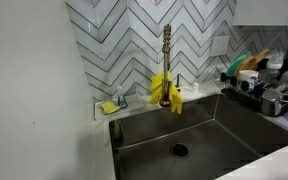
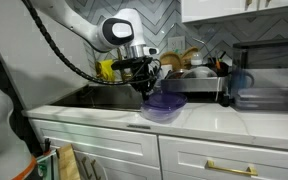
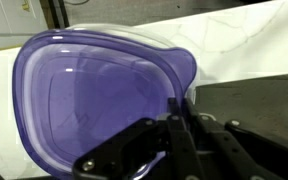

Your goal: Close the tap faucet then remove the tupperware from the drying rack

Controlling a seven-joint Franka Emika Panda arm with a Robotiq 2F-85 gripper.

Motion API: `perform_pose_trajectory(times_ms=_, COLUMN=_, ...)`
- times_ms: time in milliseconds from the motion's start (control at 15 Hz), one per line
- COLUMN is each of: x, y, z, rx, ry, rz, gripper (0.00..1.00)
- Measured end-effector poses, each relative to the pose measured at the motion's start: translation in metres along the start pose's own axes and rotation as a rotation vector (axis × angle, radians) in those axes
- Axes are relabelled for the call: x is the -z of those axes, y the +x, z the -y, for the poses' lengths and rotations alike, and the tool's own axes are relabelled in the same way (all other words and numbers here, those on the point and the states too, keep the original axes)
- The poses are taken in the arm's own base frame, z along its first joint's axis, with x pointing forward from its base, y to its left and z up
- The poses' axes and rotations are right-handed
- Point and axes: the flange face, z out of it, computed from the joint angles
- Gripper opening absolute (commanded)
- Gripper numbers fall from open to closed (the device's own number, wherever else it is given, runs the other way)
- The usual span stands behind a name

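Observation:
The tupperware (image 2: pixel 165 105) is a translucent, purple-tinted roundish container. It hangs just above the white countertop (image 2: pixel 214 120), in front of the drying rack (image 2: pixel 196 86). My gripper (image 2: pixel 145 86) is shut on its rim. In the wrist view the fingers (image 3: pixel 174 128) pinch the container's edge, and its bowl (image 3: pixel 89 100) fills the left side. The brass tap faucet (image 1: pixel 167 50) stands upright behind the sink (image 1: pixel 189 140); no water is seen running. The dark drying rack (image 1: pixel 256 95) sits right of the sink and holds dishes.
Yellow rubber gloves (image 1: pixel 165 90) hang on the faucet. A sponge holder (image 1: pixel 112 104) sits on the ledge at back left. A metal pot (image 1: pixel 275 101) and other dishes fill the rack. A dark appliance (image 2: pixel 267 88) stands on the counter beyond the rack.

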Motion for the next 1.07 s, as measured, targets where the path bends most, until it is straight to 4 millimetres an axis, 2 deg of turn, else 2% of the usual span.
perform_pose_trajectory(times_ms=200, x=0.007, y=0.0, z=-0.01, rx=-0.015, ry=-0.008, rz=-0.013, gripper=0.02)
perform_pose_trajectory(times_ms=600, x=0.031, y=-0.005, z=-0.048, rx=-0.059, ry=-0.053, rz=-0.053, gripper=0.02)
perform_pose_trajectory(times_ms=800, x=0.032, y=-0.013, z=-0.064, rx=-0.07, ry=-0.069, rz=-0.048, gripper=0.02)
perform_pose_trajectory(times_ms=867, x=0.032, y=-0.017, z=-0.071, rx=-0.07, ry=-0.071, rz=-0.045, gripper=0.08)
perform_pose_trajectory(times_ms=1067, x=0.032, y=-0.018, z=-0.073, rx=-0.071, ry=-0.071, rz=-0.045, gripper=0.08)
